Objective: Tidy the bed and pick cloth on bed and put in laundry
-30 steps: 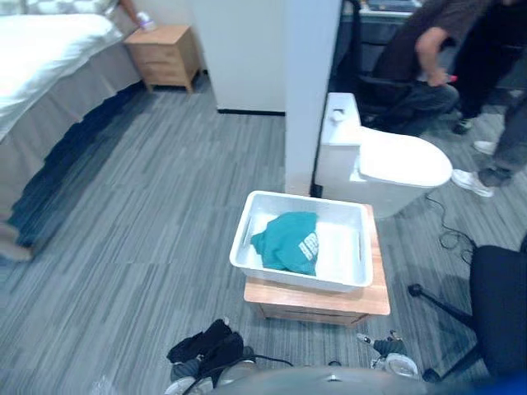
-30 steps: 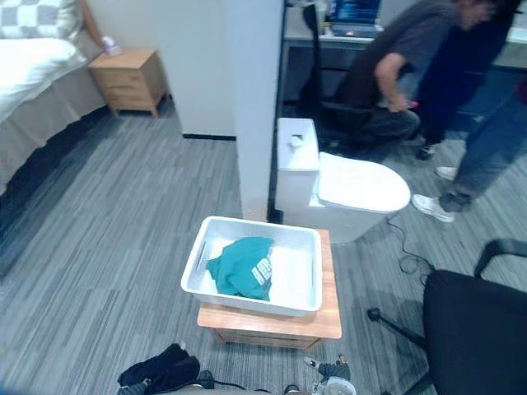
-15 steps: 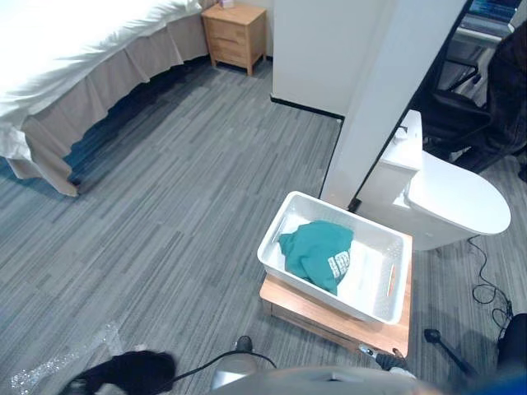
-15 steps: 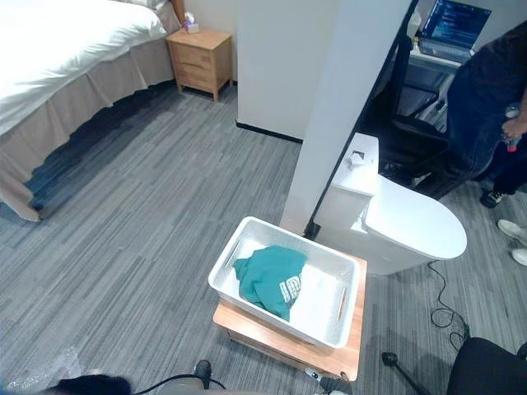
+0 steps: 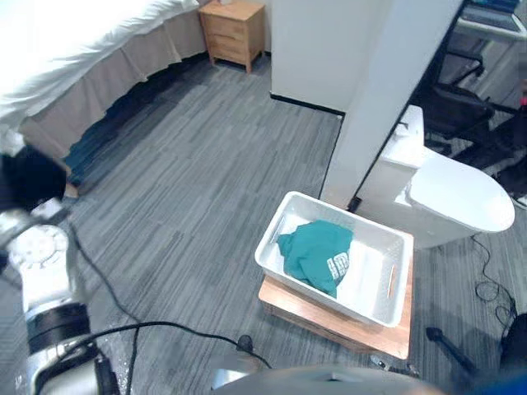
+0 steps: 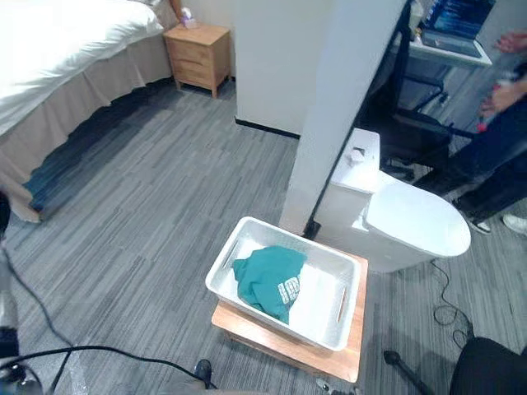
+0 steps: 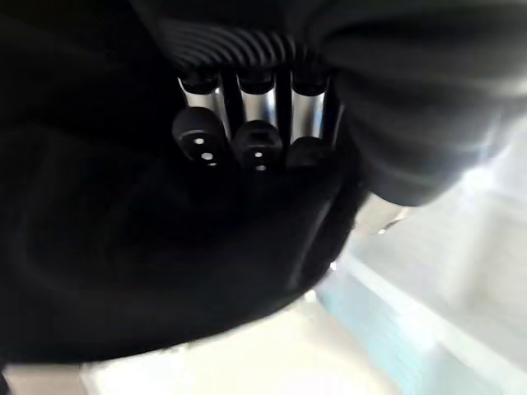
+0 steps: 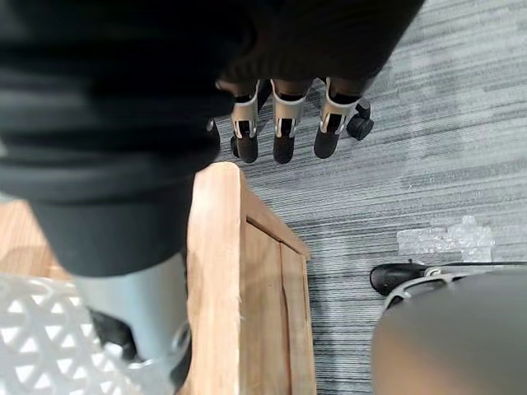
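Spreading across the upper left is the wide bed (image 5: 74, 41), its white cover hanging over a beige skirt down to the grey striped carpet floor (image 5: 189, 189). The left robot hand (image 7: 259, 107) is raised at the left edge of the head views, near the corner of the bed skirt. Its own wrist view shows it closed on a dark cloth.

A small light-wood nightstand with drawers (image 5: 237, 33) stands beside the head of the bed, against the wall. Toward the middle right, a low light-wood bench (image 5: 329, 317) carries a white rectangular plastic laundry basket (image 5: 362, 226). The crumpled teal cloth with white print (image 5: 317, 251) lies inside the basket, toward its left half.

A white square pillar (image 5: 387, 90) rises just behind the basket, and a white toilet with its lid down (image 5: 457, 197) sits beside it to the right.

The right robot hand (image 8: 284, 136) hangs just beside a corner of the bench, over the carpet, with its fingers loose and slightly spread and nothing in them. A black office chair (image 6: 490, 366) is at the lower right. At the far right, a person in dark trousers (image 6: 494, 156) stands near a desk.
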You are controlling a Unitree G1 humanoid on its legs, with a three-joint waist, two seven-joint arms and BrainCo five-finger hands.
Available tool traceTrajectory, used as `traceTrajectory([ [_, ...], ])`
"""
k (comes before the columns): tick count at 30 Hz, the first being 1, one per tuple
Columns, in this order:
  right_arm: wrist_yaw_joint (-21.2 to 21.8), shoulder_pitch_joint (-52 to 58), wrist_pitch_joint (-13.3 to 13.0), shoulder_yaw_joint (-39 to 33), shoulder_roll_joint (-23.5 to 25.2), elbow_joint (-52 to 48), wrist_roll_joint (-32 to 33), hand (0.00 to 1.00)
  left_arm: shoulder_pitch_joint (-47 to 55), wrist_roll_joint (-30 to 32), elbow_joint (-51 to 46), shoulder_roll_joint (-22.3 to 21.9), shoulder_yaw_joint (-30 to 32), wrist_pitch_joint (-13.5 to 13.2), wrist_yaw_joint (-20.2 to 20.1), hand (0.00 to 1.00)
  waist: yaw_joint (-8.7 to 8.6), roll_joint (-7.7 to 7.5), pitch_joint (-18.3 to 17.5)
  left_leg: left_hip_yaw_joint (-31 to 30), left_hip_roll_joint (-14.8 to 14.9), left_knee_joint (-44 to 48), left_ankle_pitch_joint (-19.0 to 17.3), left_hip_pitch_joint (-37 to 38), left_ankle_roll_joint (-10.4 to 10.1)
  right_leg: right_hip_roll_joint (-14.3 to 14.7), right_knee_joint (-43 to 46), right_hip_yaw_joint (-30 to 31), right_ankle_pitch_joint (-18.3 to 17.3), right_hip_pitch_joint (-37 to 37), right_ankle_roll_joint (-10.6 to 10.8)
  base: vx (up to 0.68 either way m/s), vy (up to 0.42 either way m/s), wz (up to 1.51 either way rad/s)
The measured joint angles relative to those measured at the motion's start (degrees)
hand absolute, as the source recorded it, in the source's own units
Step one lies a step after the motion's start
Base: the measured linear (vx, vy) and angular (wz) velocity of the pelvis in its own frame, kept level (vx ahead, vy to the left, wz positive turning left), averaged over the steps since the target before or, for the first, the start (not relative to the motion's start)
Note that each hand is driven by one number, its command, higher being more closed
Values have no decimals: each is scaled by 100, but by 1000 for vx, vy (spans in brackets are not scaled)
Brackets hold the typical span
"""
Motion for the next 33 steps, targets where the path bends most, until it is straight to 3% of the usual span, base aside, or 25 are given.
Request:
traceTrajectory([
  [4, 39, -17, 40, 105, -54, -34, -39, 0, -30, 399, -562, -727, -1108, 5, -69, 100, -217, 70, -15, 412, 92, 1, 0, 271, 0, 43, 186, 339, 36, -5, -55, 54, -2, -35],
  [9, 48, -98, 150, 376, -166, -31, -234, 0, -246, 537, -583, -981, -1888, 158, -300, 100, -600, 159, 0, 770, 226, 2, 0, 394, 0, 129, 231, 572, 121, -110, -115, -4, -25, -39],
  [16, 32, -96, 167, 577, -417, -36, -247, 0, -905, 853, -139, -1460, -2623, 278, -549, 100, -1110, 554, 7, 1067, 249, 2, 0, 480, 0, 125, 214, 822, 294, -254, 15, -71, 12, -30],
  [22, 37, 162, 150, 576, -418, -113, -225, 0, -969, 838, -142, -1530, -2857, 300, -686, 100, -1304, 590, 8, 1174, 281, -1, -12, 489, -12, 132, 170, 875, 306, -302, 39, -141, 0, -12],
  [27, 49, 571, 155, 578, -427, -152, -227, 0, -969, 769, -608, -1923, -3192, 301, -799, 100, -1378, 666, -1, 1215, 283, -36, -82, 470, -82, 133, 88, 992, 330, -373, 103, -150, -3, -7],
  [33, 54, 840, 148, 558, -491, -152, -226, 0, -972, 764, -1118, -2326, -3857, 119, -1064, 100, -1469, 791, -120, 1364, 276, -37, -44, 473, -121, 130, 108, 1126, 402, -481, 129, -8, -6, -14],
])
